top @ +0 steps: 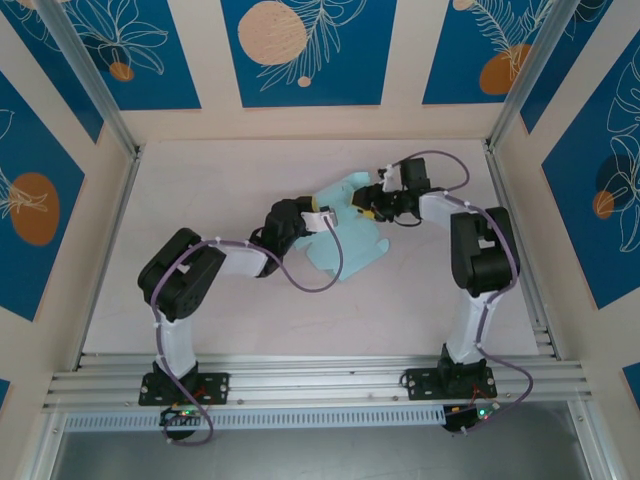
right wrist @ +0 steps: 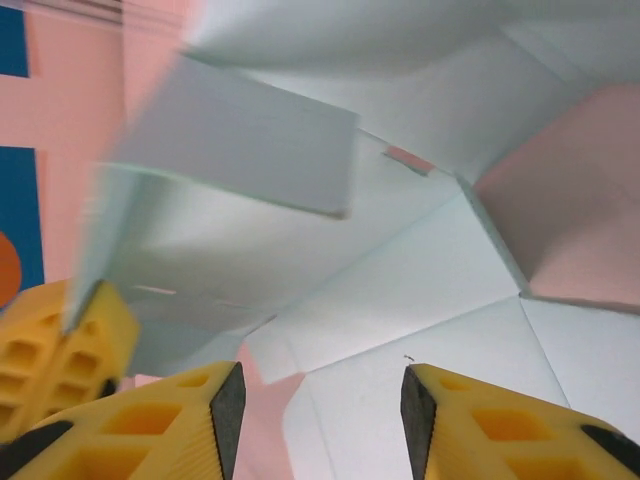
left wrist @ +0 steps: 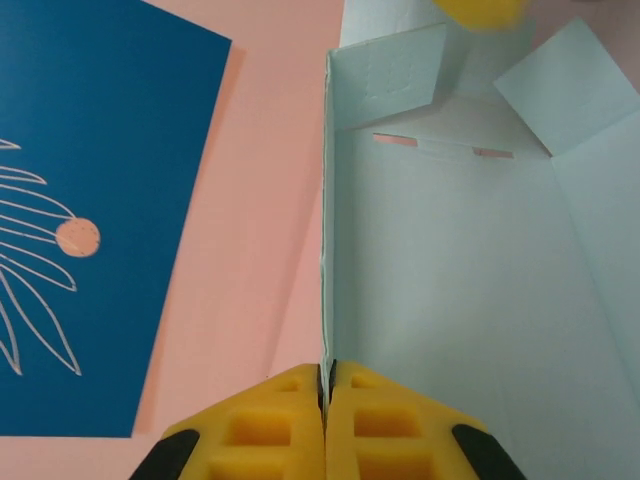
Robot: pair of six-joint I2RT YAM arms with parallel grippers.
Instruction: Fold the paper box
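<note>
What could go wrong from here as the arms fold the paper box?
The left gripper pinches only the thin edge of the paper box; the card might slip out or crease. The right gripper, jaws open, hovers close beside it among loose flaps, so it could bend one wrongly or bump the left gripper.

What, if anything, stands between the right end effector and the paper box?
Nothing visible. The right end effector hangs open right at the paper box, card showing in the gap between its fingertips; the left end effector pinches a raised wall's edge.
</note>
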